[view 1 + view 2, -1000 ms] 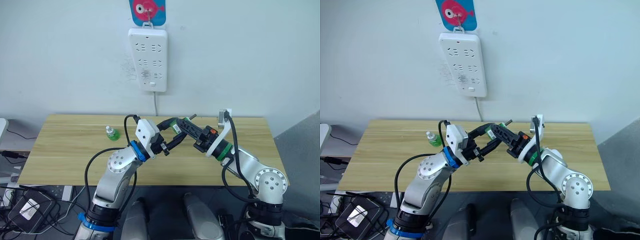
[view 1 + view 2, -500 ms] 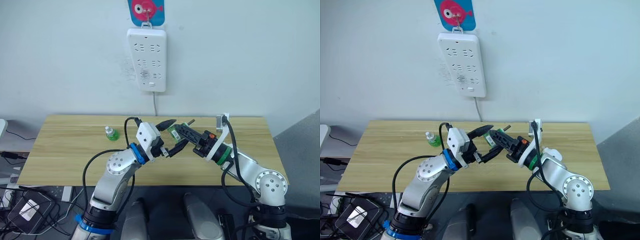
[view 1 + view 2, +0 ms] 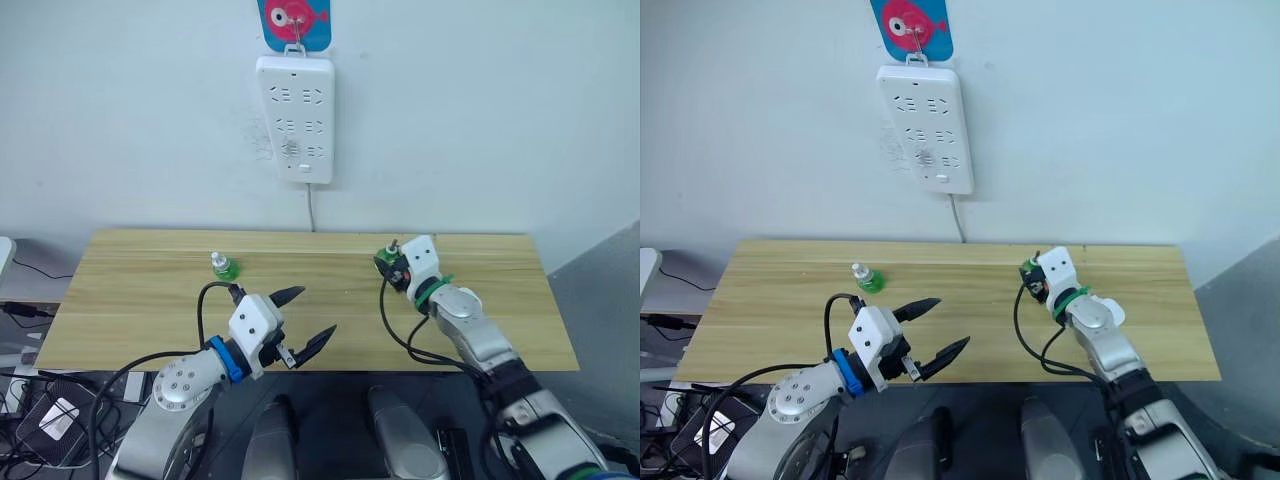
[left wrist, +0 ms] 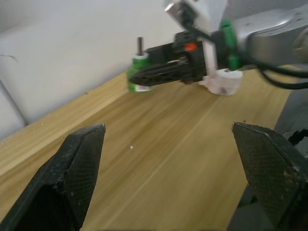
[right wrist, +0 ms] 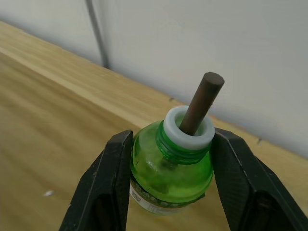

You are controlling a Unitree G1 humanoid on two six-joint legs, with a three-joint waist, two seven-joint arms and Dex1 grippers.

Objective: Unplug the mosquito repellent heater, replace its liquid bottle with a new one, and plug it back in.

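No readable text anywhere. Green bottle (image 5: 171, 180) carries pale label strip near base, print too small and blurred to read. Wall power strip (image 3: 295, 118) shows socket slots only, no legible markings. Pink-and-blue hanger card (image 3: 295, 22) above strip bears cartoon figure, no legible words. No numbers, brands or signs legible on surface (image 3: 140, 300).

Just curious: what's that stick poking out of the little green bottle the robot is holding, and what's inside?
A brown wick rod rises through the white collar of the green bottle in the right hand. The rod's lower part is hidden inside.
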